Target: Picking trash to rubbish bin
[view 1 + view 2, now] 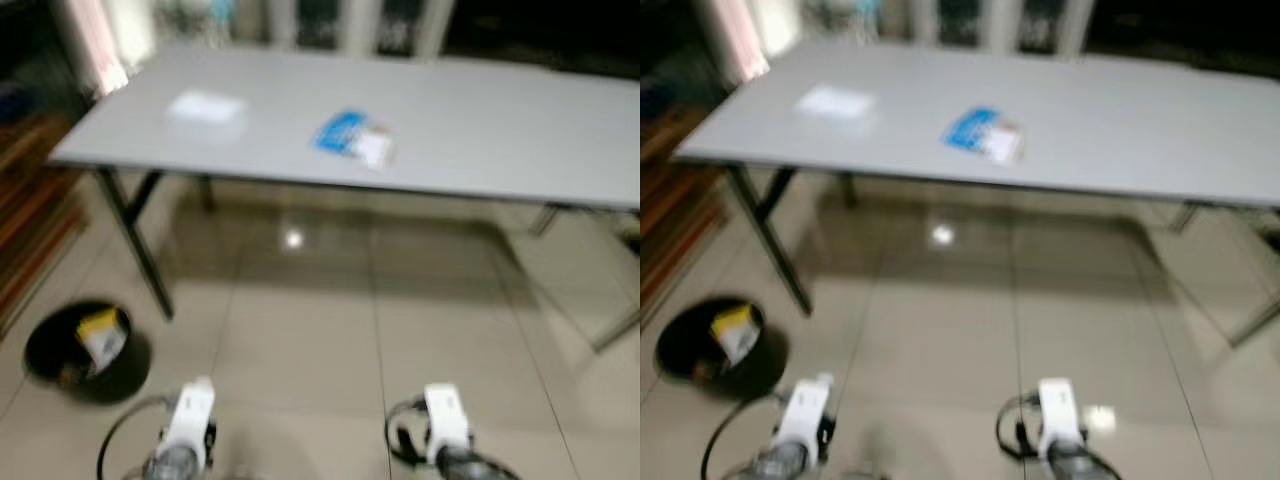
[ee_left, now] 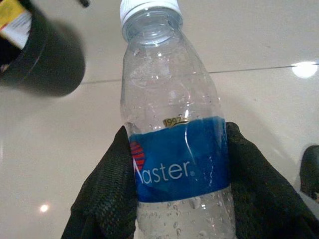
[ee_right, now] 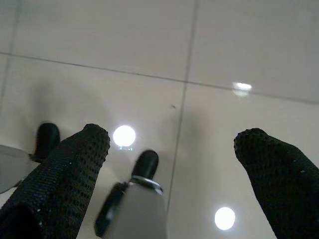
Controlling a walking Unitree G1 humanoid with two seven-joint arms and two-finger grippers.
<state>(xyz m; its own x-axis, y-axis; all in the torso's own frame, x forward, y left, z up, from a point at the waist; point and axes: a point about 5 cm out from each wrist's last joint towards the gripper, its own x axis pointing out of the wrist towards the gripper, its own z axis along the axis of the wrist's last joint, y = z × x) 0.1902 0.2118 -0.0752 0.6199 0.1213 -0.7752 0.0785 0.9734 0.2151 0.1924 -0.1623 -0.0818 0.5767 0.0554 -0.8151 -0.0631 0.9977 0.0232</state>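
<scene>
Plastic bottle [image 2: 174, 134], clear, white-capped, with a blue label reading "aster" and a small "1997" above it. The left gripper [image 2: 174, 199] clamps both black fingers [image 2: 107, 194] around the label band. The bottle's long axis runs along the fingers, cap pointing away from the wrist toward the tiled floor [image 1: 400, 330]. A black rubbish bin [image 1: 85, 350] stands near the table [image 1: 500, 120] leg. The right gripper [image 3: 174, 184] hangs spread apart, holding nothing.

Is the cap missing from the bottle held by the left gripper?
No, the bottle held in the left gripper has its white cap on.
</scene>
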